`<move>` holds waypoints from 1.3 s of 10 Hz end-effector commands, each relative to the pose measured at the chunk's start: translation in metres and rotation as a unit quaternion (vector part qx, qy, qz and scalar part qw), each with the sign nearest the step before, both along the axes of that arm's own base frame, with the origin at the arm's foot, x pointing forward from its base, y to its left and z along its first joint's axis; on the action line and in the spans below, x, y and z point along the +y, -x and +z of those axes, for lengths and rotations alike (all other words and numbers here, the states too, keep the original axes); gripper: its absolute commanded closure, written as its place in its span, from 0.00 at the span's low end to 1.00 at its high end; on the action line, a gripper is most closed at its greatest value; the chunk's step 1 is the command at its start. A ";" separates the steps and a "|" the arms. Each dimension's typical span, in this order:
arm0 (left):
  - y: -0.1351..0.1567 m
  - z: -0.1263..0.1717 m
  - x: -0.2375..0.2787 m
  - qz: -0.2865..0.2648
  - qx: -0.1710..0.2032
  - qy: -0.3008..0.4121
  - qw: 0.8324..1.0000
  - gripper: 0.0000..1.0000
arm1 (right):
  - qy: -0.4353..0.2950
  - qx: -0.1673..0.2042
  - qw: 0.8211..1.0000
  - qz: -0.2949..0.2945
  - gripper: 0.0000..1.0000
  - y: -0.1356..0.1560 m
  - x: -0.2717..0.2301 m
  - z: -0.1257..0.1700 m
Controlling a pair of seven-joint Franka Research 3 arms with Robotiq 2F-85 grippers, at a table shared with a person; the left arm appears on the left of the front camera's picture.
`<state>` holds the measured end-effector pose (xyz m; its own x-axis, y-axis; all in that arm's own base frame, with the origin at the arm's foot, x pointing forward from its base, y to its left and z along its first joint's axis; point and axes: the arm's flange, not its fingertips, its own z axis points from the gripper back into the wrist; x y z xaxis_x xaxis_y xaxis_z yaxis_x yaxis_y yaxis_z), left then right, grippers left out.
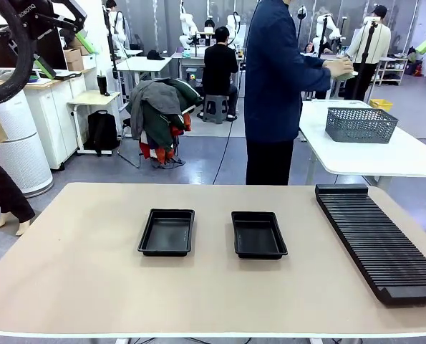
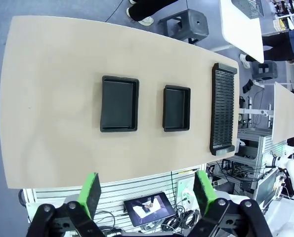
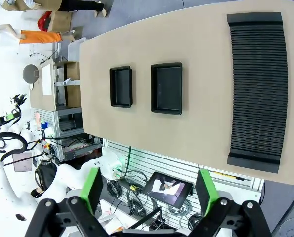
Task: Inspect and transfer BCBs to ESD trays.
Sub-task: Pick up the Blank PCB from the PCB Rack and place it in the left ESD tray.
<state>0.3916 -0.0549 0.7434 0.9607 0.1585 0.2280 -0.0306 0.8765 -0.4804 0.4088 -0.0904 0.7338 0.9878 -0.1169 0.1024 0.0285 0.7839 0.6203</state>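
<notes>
Two black ESD trays lie side by side mid-table, the left tray (image 1: 167, 232) (image 2: 119, 103) (image 3: 121, 87) and the right tray (image 1: 258, 234) (image 2: 177, 108) (image 3: 167, 88). Both have bare floors. The green BCBs are out of view. My left gripper (image 2: 147, 195) is open and hangs high above the table's near edge, holding nothing. My right gripper (image 3: 147, 190) is also open and empty, equally high. In the front view a green pad of the left gripper (image 1: 86, 43) peeks in at the top left corner.
A long black slotted rack (image 1: 377, 240) (image 2: 223, 108) (image 3: 258, 86) lies along the table's right side. A person in dark blue (image 1: 277, 86) stands at the far edge, hands (image 1: 338, 68) turned toward a white table with a grey wire basket (image 1: 361, 124).
</notes>
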 end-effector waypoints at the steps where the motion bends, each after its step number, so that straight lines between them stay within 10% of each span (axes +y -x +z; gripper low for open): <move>1: 0.000 0.000 0.000 0.000 0.000 0.000 1.000 0.00 | 0.000 0.000 1.000 0.000 0.00 0.000 0.000 0.000; 13: 0.005 0.024 -0.002 0.013 0.008 -0.039 0.999 0.00 | 0.034 -0.023 0.999 -0.034 0.00 0.009 -0.013 0.046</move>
<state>0.3886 -0.0566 0.7630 0.9579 0.1396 0.2510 -0.0213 0.9061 -0.4226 0.4005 -0.1042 0.7767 0.9702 -0.1526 0.1881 0.0152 0.8136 0.5813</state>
